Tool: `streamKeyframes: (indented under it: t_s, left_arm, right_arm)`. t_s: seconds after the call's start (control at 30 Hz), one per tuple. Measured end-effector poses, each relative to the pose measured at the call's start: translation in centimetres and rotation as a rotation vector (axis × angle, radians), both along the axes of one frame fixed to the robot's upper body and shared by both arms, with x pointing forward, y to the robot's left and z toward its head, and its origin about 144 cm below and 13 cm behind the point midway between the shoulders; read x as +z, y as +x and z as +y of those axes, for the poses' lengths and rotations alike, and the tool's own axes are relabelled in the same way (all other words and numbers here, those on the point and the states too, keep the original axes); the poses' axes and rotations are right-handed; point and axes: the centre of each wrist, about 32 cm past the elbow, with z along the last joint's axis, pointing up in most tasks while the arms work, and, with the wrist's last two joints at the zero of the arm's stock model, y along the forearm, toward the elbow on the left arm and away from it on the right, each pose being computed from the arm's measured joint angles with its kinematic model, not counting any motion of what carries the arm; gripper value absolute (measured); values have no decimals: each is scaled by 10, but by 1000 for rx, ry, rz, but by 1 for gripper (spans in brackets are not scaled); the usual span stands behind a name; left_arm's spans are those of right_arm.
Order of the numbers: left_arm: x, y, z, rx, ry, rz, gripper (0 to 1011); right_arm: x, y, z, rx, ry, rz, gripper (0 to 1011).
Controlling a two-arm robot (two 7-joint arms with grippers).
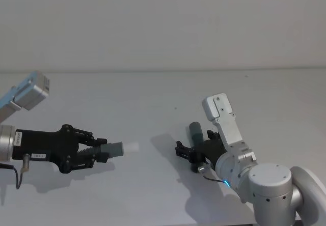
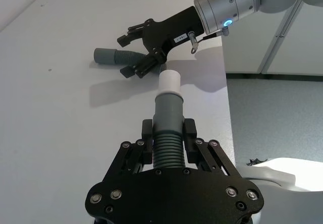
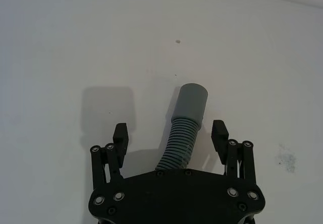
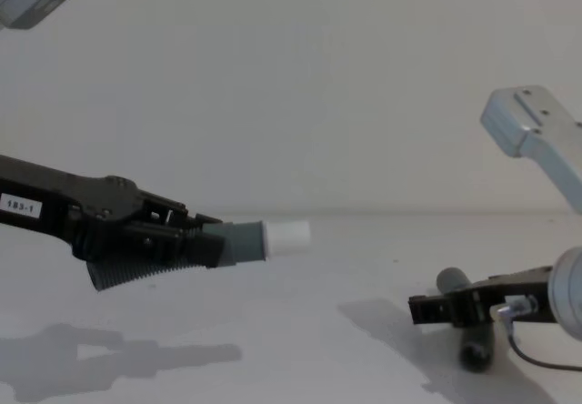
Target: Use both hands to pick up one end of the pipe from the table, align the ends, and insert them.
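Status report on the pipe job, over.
Left gripper shut on white-tipped hose piece, held off the table. Right gripper open, straddling cuffed hose piece lying on table. Nothing between the ends.

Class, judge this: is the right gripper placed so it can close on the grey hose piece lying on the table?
Probably yes. The right gripper is open, fingers either side of the ribbed part of the hose piece, nothing between. The left gripper holds the white-tipped piece well aside.
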Motion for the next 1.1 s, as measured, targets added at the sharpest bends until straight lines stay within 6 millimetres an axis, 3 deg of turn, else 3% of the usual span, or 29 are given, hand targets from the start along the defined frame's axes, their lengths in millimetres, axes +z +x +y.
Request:
streamKeyframes:
  t_s: [0.27, 0.63, 0.77, 0.9, 0.93, 1.1]
  left_arm:
    - [0, 0, 0, 0, 0, 0, 327]
    - [0, 0, 0, 0, 0, 0, 327]
    - [0, 0, 0, 0, 0, 0, 327]
    - [0, 0, 0, 0, 0, 0, 327]
    - [0, 0, 0, 0, 0, 0, 325]
    - [0, 0, 0, 0, 0, 0, 325]
  right_arm:
    - [-2, 2, 3, -12, -3, 10, 964]
    - [-4, 3, 2, -32, -2, 19, 648]
    - [-5, 1, 1, -38, 5, 24, 491]
    - [-6, -1, 1, -41, 14, 26, 404]
    - [-6, -1, 1, -42, 16, 27, 340]
    - [-7, -2, 0, -44, 24, 23, 250]
